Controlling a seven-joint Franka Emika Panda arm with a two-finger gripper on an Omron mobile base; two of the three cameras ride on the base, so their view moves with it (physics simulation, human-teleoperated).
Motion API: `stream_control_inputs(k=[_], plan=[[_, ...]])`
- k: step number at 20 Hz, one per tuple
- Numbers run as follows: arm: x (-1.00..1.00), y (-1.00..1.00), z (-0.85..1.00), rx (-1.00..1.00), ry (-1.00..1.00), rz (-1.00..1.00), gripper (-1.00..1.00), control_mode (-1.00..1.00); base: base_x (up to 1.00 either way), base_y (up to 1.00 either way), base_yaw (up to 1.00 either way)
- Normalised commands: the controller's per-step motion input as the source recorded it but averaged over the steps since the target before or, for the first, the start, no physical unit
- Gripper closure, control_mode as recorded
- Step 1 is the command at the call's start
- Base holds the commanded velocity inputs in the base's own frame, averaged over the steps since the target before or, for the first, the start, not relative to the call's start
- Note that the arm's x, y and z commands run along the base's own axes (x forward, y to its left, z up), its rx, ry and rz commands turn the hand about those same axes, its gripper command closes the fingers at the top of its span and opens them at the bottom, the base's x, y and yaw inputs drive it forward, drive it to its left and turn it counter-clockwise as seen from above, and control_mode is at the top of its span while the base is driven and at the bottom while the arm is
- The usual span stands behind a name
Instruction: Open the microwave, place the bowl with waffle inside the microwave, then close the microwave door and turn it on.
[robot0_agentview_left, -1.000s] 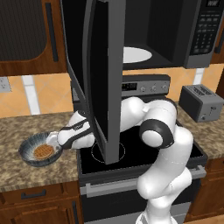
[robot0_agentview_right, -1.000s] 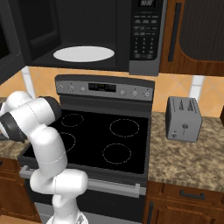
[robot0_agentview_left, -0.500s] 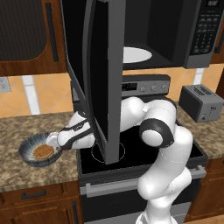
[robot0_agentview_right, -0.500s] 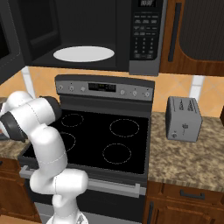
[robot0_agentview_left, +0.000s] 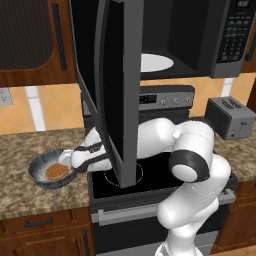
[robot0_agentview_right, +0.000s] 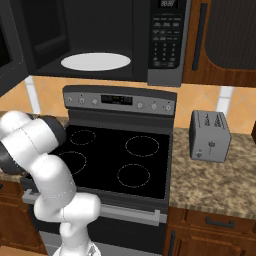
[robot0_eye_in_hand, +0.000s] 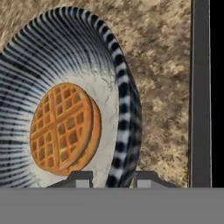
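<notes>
Two fingers of the gripper (robot0_eye_in_hand: 113, 178) pinch the rim of the bowl (robot0_agentview_left: 44, 167) on the counter (robot0_agentview_left: 30, 192) left of the stove; waffle (robot0_eye_in_hand: 61, 127) lies flat inside. Microwave door (robot0_agentview_left: 107, 85) hangs open, turntable (robot0_agentview_right: 95, 61) bare, ready for loading.

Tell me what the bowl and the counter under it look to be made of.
The bowl looks like glazed ceramic: radial blue-grey streaks, pale centre, smooth striped rim; the render leaves that open. The claw is shut on its rim. The counter looks like polished granite, speckled brown and tan.
</notes>
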Motion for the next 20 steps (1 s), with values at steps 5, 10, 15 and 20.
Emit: stream_control_inputs(k=[5,10,15,20], plan=[[0.00,-0.49,0.39,0.00,0.00,-0.24,1.00,-1.00,0.00,0.00,0.00],[-0.11,-0.67,0.46,0.00,-0.03,-0.24,1.00,-1.00,0.00,0.00,0.00],[-0.40,-0.80,0.47,0.03,0.00,-0.16,1.00,-1.00,0.00,0.00,0.00],[-0.54,-0.90,0.49,0.05,0.00,-0.16,1.00,-1.00,0.00,0.00,0.00]])
